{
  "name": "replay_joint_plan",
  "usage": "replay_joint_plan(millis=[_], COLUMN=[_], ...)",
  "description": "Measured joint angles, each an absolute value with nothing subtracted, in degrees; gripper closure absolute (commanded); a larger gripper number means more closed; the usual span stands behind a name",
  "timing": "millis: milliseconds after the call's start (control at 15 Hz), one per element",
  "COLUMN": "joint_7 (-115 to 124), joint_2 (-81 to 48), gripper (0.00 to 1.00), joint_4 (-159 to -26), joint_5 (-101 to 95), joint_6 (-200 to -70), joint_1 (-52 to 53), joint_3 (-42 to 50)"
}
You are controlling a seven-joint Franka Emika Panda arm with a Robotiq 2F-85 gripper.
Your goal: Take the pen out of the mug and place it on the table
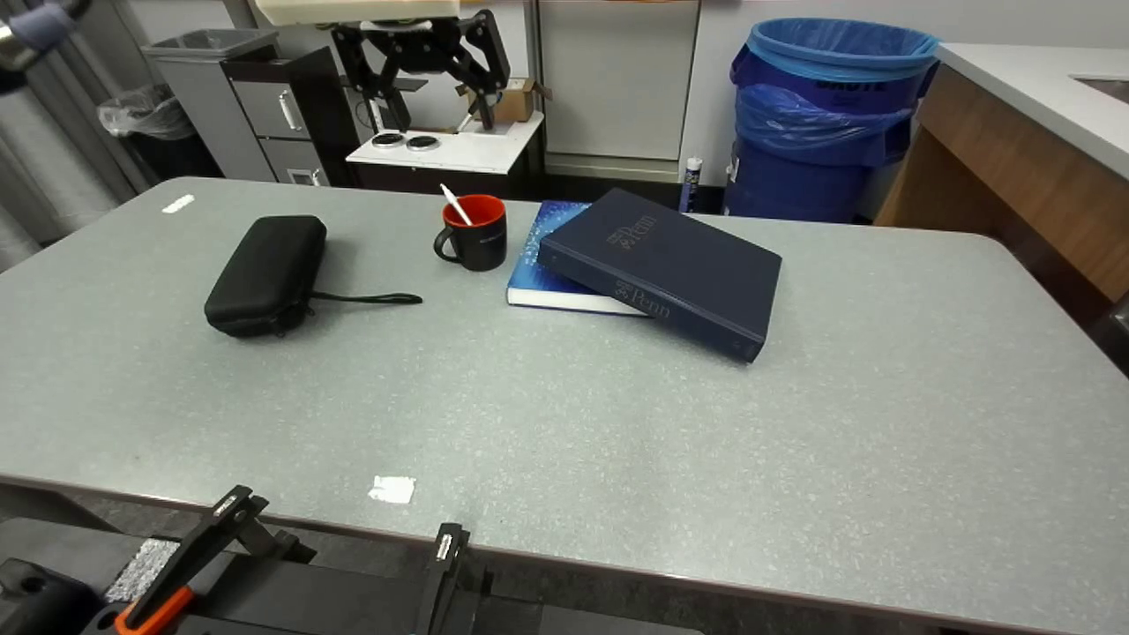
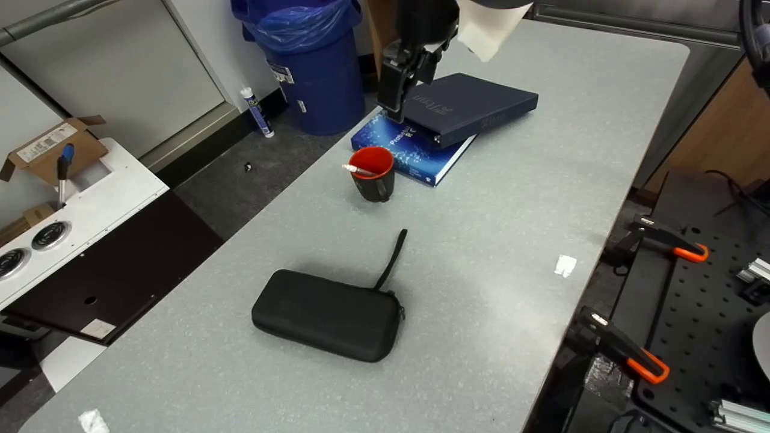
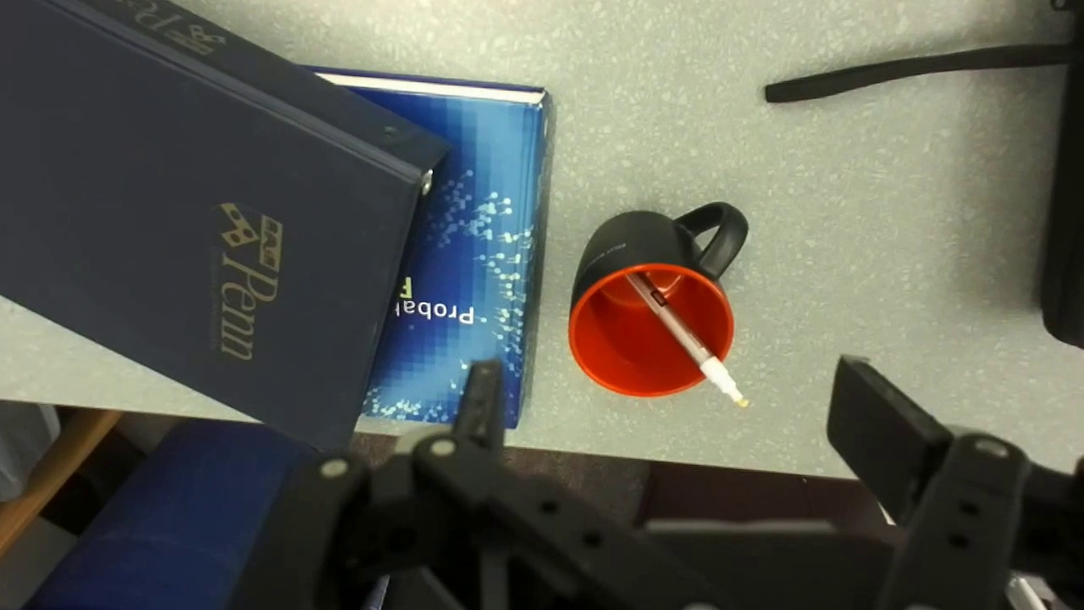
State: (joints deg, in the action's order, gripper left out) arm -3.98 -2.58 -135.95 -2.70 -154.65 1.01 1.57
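The mug, black outside and red inside, stands upright on the pale grey table [image 1: 564, 423]; it shows in both exterior views [image 1: 482, 248] [image 2: 378, 187] and in the wrist view [image 3: 631, 241]. The pen, thin and pale with a white end, leans inside the mug with its white end above the rim [image 1: 455, 204] [image 2: 359, 171] [image 3: 673, 324]. Its lower end is inside the mug. My gripper is open and empty, above the table's far edge and higher than the mug [image 1: 445, 119] [image 2: 406, 99]. In the wrist view, its fingers [image 3: 667, 373] are spread wide, the pen's end appearing between them.
A dark blue Penn book [image 1: 661, 265] lies across a blue book [image 1: 564, 287] close beside the mug. A black case [image 1: 269, 273] with a strap [image 1: 370, 299] lies on the mug's other side. A blue bin [image 1: 803, 150] stands beyond the table.
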Motion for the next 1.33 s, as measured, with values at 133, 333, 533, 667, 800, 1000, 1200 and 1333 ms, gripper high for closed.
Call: replay_joint_plan(millis=[133,333,533,667,800,1000,1200,1333], joint_7=[-3.96,-4.48,-7.46,-9.78,-12.30,-15.60,-18.32,-19.85], joint_2=[-2.65,-2.74,-5.49,-9.21,-13.33,-19.12,-24.06,-27.01], gripper=[0.00,0.00,0.00,0.00,0.00,0.00,0.00,0.00], joint_4=[-135.70,-135.61,-133.94,-131.53,-128.50,-123.61,-118.90,-115.95], joint_5=[-2.70,-2.68,-2.07,-2.07,-2.54,-2.94,-2.93,-2.78], joint_6=[-154.63,-154.62,-154.27,-154.28,-154.29,-154.41,-155.17,-155.39], joint_1=[0.99,0.99,1.05,1.07,1.08,1.05,0.54,-0.27], joint_3=[1.57,1.47,0.14,-1.00,-1.74,-2.33,-3.18,-4.21])
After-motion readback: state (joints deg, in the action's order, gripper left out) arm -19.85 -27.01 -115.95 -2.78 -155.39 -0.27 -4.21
